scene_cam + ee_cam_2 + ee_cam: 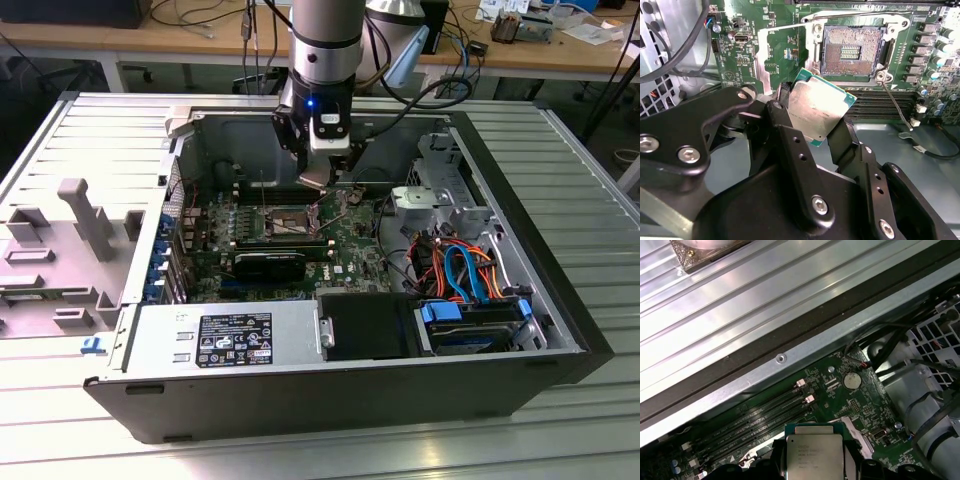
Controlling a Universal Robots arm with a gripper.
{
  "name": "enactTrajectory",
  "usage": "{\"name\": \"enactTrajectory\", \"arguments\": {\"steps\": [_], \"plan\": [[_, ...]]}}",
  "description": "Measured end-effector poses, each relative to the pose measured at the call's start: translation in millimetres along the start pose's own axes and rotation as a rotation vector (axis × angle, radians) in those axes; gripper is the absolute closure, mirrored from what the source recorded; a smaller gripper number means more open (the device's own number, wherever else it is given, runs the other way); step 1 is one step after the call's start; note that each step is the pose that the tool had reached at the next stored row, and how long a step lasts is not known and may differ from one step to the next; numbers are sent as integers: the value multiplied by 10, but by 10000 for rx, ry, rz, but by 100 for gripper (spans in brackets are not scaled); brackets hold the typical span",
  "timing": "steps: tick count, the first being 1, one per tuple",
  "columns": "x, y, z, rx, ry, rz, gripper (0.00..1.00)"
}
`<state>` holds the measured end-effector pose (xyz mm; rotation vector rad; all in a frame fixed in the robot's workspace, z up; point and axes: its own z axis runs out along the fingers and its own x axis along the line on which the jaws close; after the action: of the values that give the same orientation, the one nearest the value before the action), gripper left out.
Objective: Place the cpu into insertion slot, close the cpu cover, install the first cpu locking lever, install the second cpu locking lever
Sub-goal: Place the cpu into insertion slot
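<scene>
Over the motherboard (340,250) of the open computer case (300,385), which lies flat on the ribbed metal table (590,200), I see the gripper (318,182) hanging just above the board, nearer the case's far wall than its near one. Its pincer is about half open, gripping the cpu (817,102): in the second wrist view the black fingers (790,140) press on two opposite edges of the chip, which sits tilted with its silvery metal top facing the camera and a green rim showing along one side. In the first wrist view the same chip (814,457) is clamped between the two finger pads, with the long black memory sticks (760,415) and a round coin battery (852,381) on the board beyond it. The cpu is in the air, apart from the insertion slot (852,50), whose gold-brown contact field lies bare and uncovered. The cpu cover (761,55) is swung open beside the slot, and a thin wire locking lever (895,102) stands loose from its corner, slanting across the memory slots. Blue and orange cables (462,270) fill the case's corner at the exterior view's right.
</scene>
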<state>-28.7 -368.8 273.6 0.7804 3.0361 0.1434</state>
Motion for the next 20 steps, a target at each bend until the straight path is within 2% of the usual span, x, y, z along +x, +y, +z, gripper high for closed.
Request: {"name": "enactTrajectory", "arguments": {"steps": [20], "plan": [[-2, -4, 2, -6, -27, 306, 45]]}}
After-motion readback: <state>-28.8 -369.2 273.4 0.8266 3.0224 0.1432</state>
